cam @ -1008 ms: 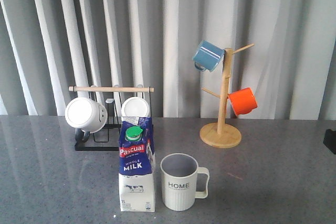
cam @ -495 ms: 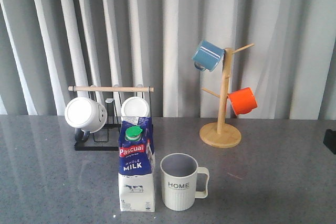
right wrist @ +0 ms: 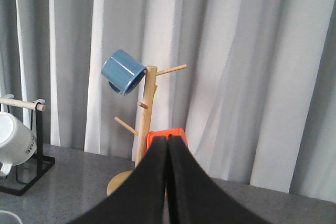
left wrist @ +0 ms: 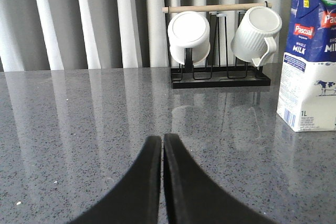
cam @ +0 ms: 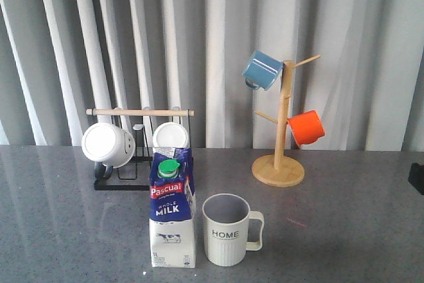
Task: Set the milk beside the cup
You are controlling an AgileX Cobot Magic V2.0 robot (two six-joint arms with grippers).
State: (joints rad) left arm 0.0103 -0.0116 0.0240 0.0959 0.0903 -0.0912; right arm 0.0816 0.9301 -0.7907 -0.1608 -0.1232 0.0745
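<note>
The milk carton [cam: 172, 210], blue above and white below with a green cap, stands upright on the grey table close beside the left of the cream ribbed "HOME" cup [cam: 228, 230]; a narrow gap separates them. The carton also shows at the edge of the left wrist view [left wrist: 310, 61]. My left gripper [left wrist: 161, 140] is shut and empty, low over bare table, well apart from the carton. My right gripper [right wrist: 168, 139] is shut and empty, raised, facing the mug tree. Only a dark bit of my right gripper appears in the front view.
A black rack [cam: 136, 160] with two white mugs [cam: 108, 144] stands just behind the carton. A wooden mug tree [cam: 281, 137] holds a blue mug [cam: 262, 69] and an orange mug [cam: 307, 128] at the back right. A dark bit of my right gripper shows at the right edge.
</note>
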